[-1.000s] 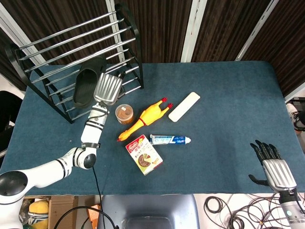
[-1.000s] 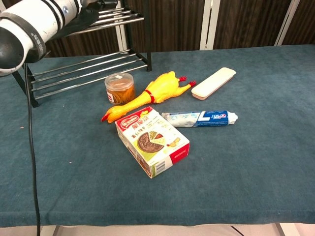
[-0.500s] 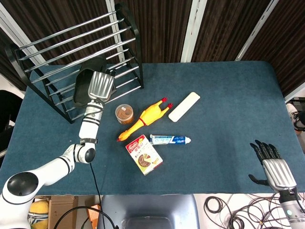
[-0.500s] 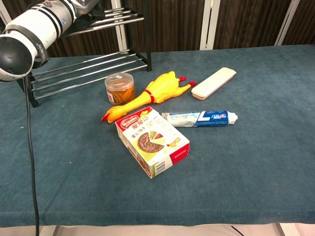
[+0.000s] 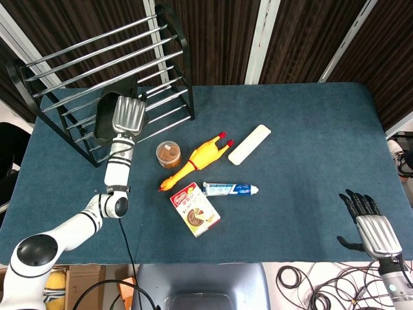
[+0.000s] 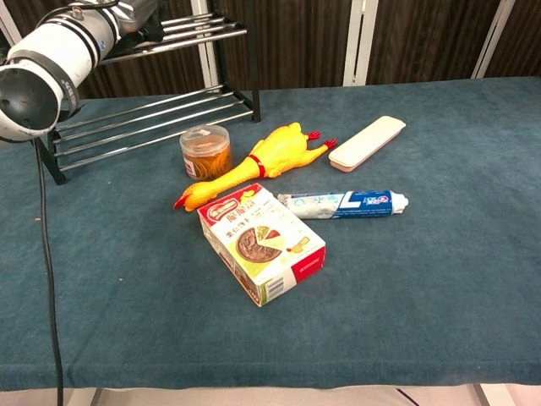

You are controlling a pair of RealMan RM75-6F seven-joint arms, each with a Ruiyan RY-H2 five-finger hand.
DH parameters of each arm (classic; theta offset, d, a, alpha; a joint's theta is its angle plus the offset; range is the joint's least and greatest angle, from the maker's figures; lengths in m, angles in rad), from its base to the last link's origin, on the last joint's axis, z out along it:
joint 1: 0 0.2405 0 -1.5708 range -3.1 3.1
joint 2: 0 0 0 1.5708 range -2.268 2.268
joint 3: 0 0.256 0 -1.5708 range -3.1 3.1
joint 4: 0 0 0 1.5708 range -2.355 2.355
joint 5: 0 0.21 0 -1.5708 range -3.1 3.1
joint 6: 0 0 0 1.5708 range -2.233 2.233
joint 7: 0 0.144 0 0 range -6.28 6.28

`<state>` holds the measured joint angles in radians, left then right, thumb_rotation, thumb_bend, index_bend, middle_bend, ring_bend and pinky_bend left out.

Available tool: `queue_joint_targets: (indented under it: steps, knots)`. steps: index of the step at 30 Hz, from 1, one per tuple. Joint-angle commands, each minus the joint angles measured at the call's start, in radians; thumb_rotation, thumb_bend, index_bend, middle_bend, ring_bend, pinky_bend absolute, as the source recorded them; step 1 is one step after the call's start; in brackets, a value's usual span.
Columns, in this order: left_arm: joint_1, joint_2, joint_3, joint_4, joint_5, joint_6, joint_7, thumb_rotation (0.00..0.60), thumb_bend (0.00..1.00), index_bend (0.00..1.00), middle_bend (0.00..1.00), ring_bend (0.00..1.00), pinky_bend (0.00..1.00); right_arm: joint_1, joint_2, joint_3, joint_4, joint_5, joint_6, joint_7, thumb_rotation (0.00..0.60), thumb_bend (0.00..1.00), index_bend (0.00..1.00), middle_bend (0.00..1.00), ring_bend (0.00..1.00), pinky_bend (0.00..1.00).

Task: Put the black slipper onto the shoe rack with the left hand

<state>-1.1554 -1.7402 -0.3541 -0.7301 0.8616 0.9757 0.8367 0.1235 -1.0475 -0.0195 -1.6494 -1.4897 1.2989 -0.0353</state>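
Note:
In the head view my left hand (image 5: 128, 115) holds the black slipper (image 5: 106, 115) over the middle bars of the black metal shoe rack (image 5: 71, 61) at the table's far left. The silver back of the hand covers much of the slipper; its fingers are hidden. In the chest view only my left forearm (image 6: 59, 44) shows at the top left, in front of the shoe rack (image 6: 148, 127). My right hand (image 5: 371, 229) hovers over the table's near right corner with its fingers spread and nothing in it.
On the blue cloth lie a small round jar (image 5: 168, 154), a yellow rubber chicken (image 5: 197, 158), a white flat case (image 5: 249, 143), a toothpaste tube (image 5: 230, 189) and a food box (image 5: 195, 210). Cables lie on the floor near my right hand.
My left hand has carried the slipper left and further back over the rack bars. The right hand has not moved.

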Motion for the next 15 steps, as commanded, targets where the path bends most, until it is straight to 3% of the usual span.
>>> queue_joint_targets:
  steps: [1,15]
  knots:
    - [0.000,-0.002,-0.007,0.008,-0.003,0.000,-0.002,0.155,1.00,0.29,0.49,0.74,0.99,0.000,0.000,-0.001,0.000,0.000,0.000,0.000,0.600,0.12,0.00,0.00,0.00,0.00]
    - [-0.007,-0.025,-0.016,0.078,0.041,-0.024,-0.103,0.161,1.00,0.27,0.43,0.70,0.96,0.000,0.002,-0.002,-0.002,-0.001,-0.001,0.002,0.600,0.12,0.00,0.00,0.00,0.00]
